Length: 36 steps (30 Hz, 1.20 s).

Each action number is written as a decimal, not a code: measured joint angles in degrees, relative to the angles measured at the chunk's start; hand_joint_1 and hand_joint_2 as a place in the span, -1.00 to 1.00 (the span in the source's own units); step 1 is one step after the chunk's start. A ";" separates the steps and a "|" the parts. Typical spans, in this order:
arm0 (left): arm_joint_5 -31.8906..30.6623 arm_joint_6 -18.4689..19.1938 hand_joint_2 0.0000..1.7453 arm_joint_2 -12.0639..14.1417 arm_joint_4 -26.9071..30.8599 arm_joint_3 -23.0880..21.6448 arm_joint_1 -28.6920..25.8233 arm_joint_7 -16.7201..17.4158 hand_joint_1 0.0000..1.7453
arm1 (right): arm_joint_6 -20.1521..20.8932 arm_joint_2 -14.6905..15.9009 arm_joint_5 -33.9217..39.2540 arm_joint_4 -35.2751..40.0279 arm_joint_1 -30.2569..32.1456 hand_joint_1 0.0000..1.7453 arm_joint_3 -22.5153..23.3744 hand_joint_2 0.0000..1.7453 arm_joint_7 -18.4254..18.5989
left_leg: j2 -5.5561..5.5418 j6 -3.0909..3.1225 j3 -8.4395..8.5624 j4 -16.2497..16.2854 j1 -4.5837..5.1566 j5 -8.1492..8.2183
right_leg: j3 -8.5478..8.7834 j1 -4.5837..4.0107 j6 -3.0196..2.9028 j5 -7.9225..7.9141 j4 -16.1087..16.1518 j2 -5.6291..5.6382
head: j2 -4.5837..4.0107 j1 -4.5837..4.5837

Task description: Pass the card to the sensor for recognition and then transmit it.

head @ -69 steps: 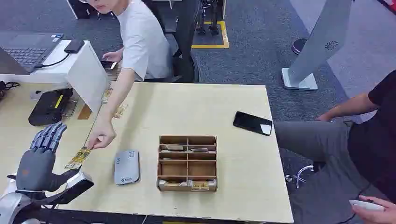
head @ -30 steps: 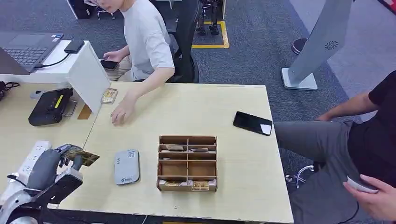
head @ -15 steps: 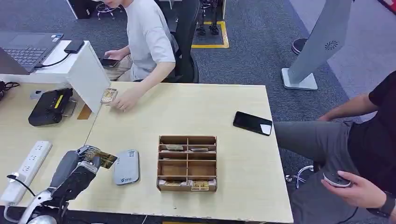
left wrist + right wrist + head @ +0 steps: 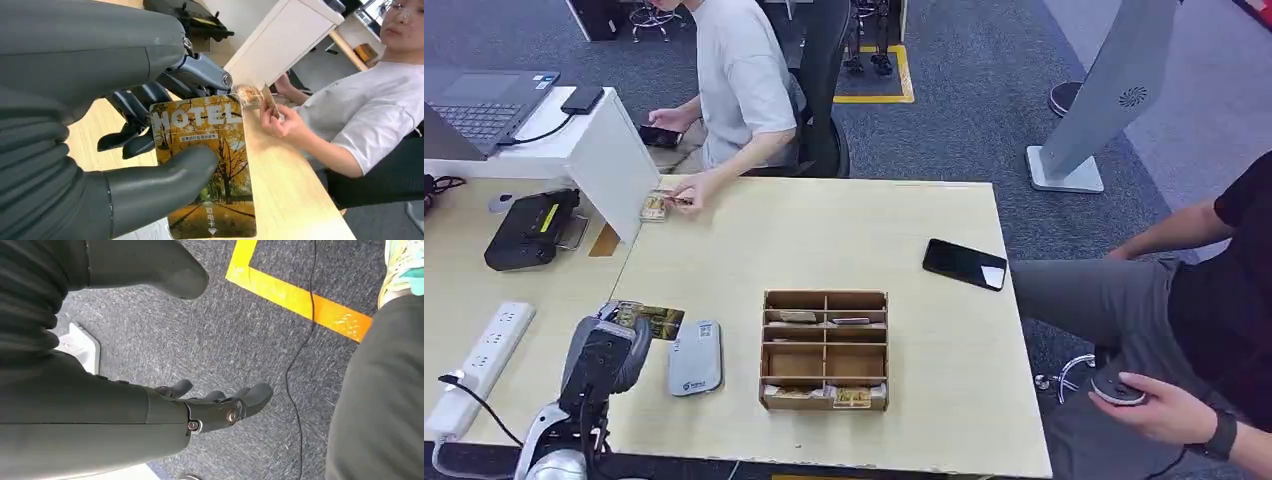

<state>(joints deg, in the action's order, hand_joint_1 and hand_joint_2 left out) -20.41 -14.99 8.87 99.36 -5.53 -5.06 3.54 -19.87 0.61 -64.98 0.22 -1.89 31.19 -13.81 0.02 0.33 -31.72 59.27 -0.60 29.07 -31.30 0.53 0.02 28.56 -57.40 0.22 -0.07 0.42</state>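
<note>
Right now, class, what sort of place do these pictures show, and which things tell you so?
Probably an office or lab staging a hotel front desk: a laptop on a side desk, carpet with yellow floor tape, and a "HOTEL" key card in the left hand.

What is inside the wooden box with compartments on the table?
The wooden box holds a few cards in upper and front compartments; some compartments look empty. The dividers hide the rest.

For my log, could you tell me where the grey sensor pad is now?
In the head view, the flat grey sensor pad lies on the pale wooden table, between the left hand and the brown compartment box.
</note>
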 joint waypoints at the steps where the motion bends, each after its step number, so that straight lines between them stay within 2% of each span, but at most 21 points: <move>1: -0.19 -0.41 1.00 -0.15 -0.52 -0.24 0.13 0.11 1.00 | 0.00 -0.04 0.02 0.00 -0.02 -1.00 0.00 1.00 0.02 | 0.00 0.00 0.00 0.00 0.00 0.00 | 0.00 0.00 0.00 0.00 0.00 0.00 | 0.00 -0.02; 22: -0.92 -2.73 1.00 -0.55 -5.33 -1.57 0.22 1.18 1.00 | 0.02 -0.35 0.17 0.00 -0.05 -1.00 -0.72 1.00 0.31 | 0.00 0.00 -0.01 0.00 0.00 0.00 | 0.00 0.00 0.00 0.00 0.00 -0.01 | 0.00 -0.02; 29: -4.80 -4.63 1.00 -0.55 -7.23 -1.57 -0.52 1.18 1.00 | -0.55 -0.35 0.24 0.00 -0.04 -1.00 -1.22 1.00 0.00 | 0.00 0.00 -0.03 0.00 0.00 0.00 | 0.00 0.00 0.00 0.00 0.00 -0.01 | 0.00 -0.02; 36: -7.15 -4.87 1.00 -0.55 -9.64 -1.40 -0.85 1.86 1.00 | -0.63 -0.35 0.37 0.00 -0.04 -1.00 -1.42 1.00 -0.02 | -0.01 0.00 -0.03 0.00 0.00 0.00 | 0.01 0.00 0.00 0.00 0.00 -0.01 | 0.00 -0.02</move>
<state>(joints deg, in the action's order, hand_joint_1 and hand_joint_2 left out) -27.56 -19.87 8.33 89.72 -6.93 -5.91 5.40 -20.50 0.26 -64.61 0.22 -1.93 29.77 -13.84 0.02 0.33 -31.75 59.27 -0.60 29.07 -31.29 0.54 0.02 28.56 -57.40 0.21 -0.07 0.39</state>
